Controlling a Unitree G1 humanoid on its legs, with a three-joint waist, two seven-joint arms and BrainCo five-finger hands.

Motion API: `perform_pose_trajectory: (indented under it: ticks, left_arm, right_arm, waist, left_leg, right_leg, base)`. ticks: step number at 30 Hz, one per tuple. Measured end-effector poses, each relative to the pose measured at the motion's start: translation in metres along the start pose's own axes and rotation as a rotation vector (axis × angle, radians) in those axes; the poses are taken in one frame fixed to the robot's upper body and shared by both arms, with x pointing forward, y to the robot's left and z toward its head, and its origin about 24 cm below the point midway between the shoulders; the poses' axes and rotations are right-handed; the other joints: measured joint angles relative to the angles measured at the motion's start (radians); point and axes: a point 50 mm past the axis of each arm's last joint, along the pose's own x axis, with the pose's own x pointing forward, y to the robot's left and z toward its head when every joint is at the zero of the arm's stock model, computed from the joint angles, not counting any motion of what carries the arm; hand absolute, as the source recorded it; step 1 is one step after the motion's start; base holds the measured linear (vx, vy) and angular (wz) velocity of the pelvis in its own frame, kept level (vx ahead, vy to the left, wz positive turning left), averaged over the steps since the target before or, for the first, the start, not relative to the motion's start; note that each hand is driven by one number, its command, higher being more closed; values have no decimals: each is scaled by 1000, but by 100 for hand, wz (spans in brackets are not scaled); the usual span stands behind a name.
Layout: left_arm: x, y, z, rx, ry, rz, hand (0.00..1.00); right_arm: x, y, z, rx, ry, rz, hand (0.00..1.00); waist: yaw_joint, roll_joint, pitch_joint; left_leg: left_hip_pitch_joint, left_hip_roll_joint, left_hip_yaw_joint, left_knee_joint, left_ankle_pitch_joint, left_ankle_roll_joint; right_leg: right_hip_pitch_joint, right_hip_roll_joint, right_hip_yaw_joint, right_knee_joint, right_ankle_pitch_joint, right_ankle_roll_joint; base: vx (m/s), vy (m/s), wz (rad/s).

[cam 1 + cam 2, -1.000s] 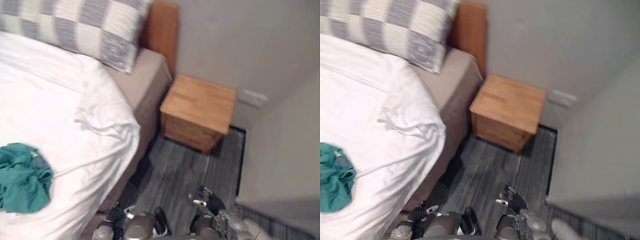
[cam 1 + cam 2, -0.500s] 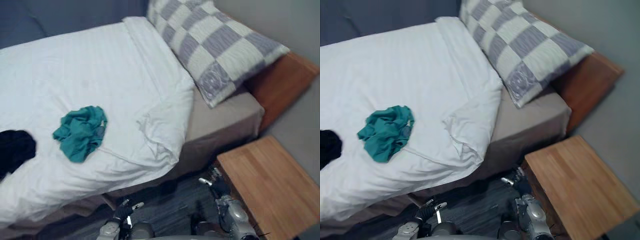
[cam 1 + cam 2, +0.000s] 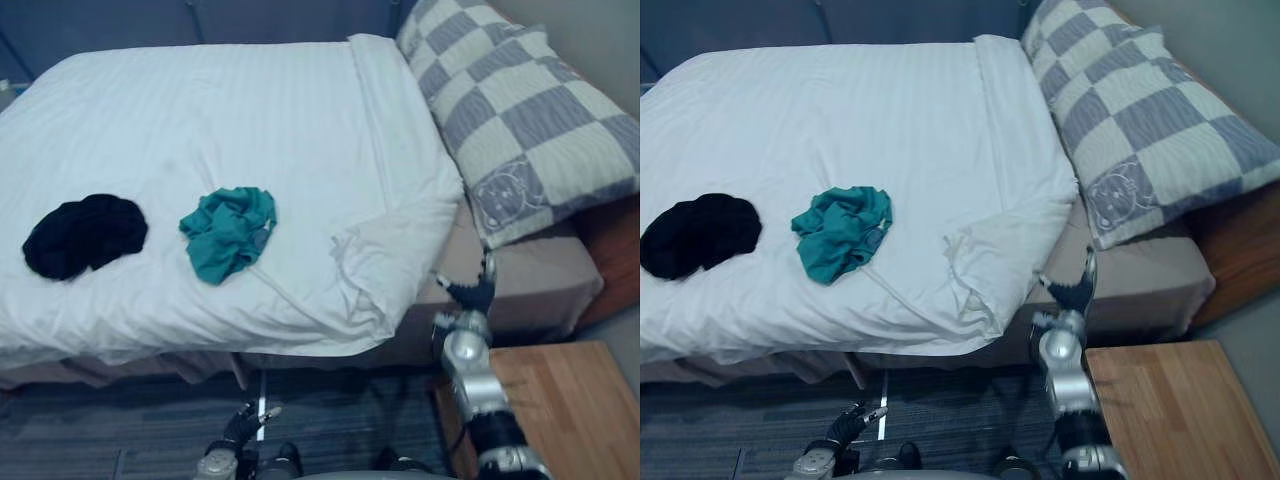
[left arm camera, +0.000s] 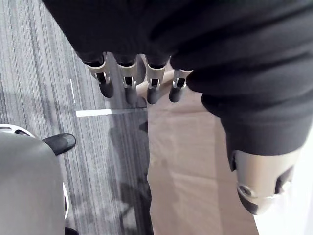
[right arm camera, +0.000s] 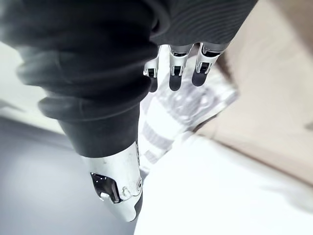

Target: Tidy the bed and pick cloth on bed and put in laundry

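Left eye view: teal crumpled cloth (image 3: 228,232) bunched on the white striped duvet (image 3: 250,100), close to the bed's near edge and about midway along it; black crumpled cloth (image 3: 85,233) near it on the foot side, not touching; grey-and-white checked pillow (image 3: 520,110) at the head. Teal heap's long axis slanting, broad end toward the pillow side, narrow tail toward the near edge; no real front to speak of. Right hand (image 3: 472,290) raised by the beige mattress side (image 3: 540,285) at the near head corner, above the light wooden bedside table (image 3: 580,400); left hand (image 3: 243,425) low over the grey floor, short of the bed. Right eye view: same layout, neither cloth touched. Left wrist view: fingers (image 4: 128,83) straight and loosely spread, holding nothing. Right wrist view: fingers (image 5: 177,78) likewise straight and empty, pillow beyond. Judged an approach step, nothing picked yet. Next, probably: reach across the near edge, come down on the white duvet's near corner by the pillow, close round its edge.
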Motion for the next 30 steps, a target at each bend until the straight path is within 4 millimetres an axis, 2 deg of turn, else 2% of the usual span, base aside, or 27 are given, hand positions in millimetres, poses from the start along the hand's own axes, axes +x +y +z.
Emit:
perform_pose_trajectory:
  ticks: [4,8,12,15,16,19,20,23,24,28,30]
  left_arm:
    - [-1,4,-1,32,5,8,0]
    - [-3,10,-5,76,17,17,0]
    - [-4,14,-8,86,36,9,0]
    - [0,16,8,98,-15,5,0]
    - [3,16,17,99,-35,-3,0]
    - [6,17,32,108,-78,-7,0]
    - [7,17,36,119,-88,-9,0]
    - [10,19,48,146,-116,-13,0]
    - [11,20,53,152,-128,-12,0]
    - [12,20,59,185,-141,-23,0]
    - [12,19,61,188,-145,-38,0]
  right_arm:
    - [10,21,19,-97,-70,154,0]
    - [9,36,7,-181,-8,316,0]
    - [15,52,4,-306,11,440,0]
    - [38,52,15,-381,8,435,0]
    - [47,47,20,-407,-5,425,0]
    - [68,36,37,-448,-43,411,0]
    - [72,32,42,-458,-55,415,100]
    - [89,21,62,-530,-114,434,100]
    - [96,16,75,-568,-158,431,100]
    - [109,3,95,-655,-231,429,100]
    - [111,0,99,-684,-241,434,100]
  waist:
    - [10,-8,-11]
    - [21,-13,-15]
    - [22,-14,-12]
    - [31,-20,36]
    - [52,-19,60]
    - [72,-18,131]
    - [74,-16,150]
    - [72,-11,209]
    - [72,-9,235]
    - [72,-4,255]
    - [71,-3,257]
  left_leg:
    - [13,0,-10,-15,13,-13]
    - [11,0,-20,-24,16,-17]
    - [-52,-1,-33,-24,37,4]
    - [-115,1,-51,-17,68,20]
    - [-133,1,-51,-17,77,22]
    - [-177,-3,-63,-17,97,33]
    - [-191,-4,-63,-17,99,35]
    - [-242,-14,-67,2,99,38]
    - [-271,-15,-70,23,97,40]
    - [-316,-14,-72,49,97,55]
    - [-321,-13,-67,51,95,58]
  right_leg:
    - [23,4,-22,-13,0,0]
    - [26,8,-28,-15,0,-1]
    - [-27,8,-40,-3,2,-5]
    - [-98,1,-54,33,5,-17]
    - [-123,-3,-54,51,3,-23]
    - [-176,-10,-55,99,-3,-34]
    - [-190,-17,-55,119,-9,-39]
    - [-261,-45,-51,197,-33,-44]
    - [-286,-53,-50,216,-35,-47]
    - [-327,-58,-47,237,-39,-54]
    - [-339,-58,-39,247,-43,-58]
  base:
    - [-20,-21,19]
    - [-53,-16,7]
    - [-75,-3,12]
    - [-51,7,25]
    - [-66,18,9]
    - [-106,22,13]
    - [-128,39,13]
    - [-97,39,11]
    - [-63,20,6]
    - [-23,2,2]
    - [26,-22,-5]
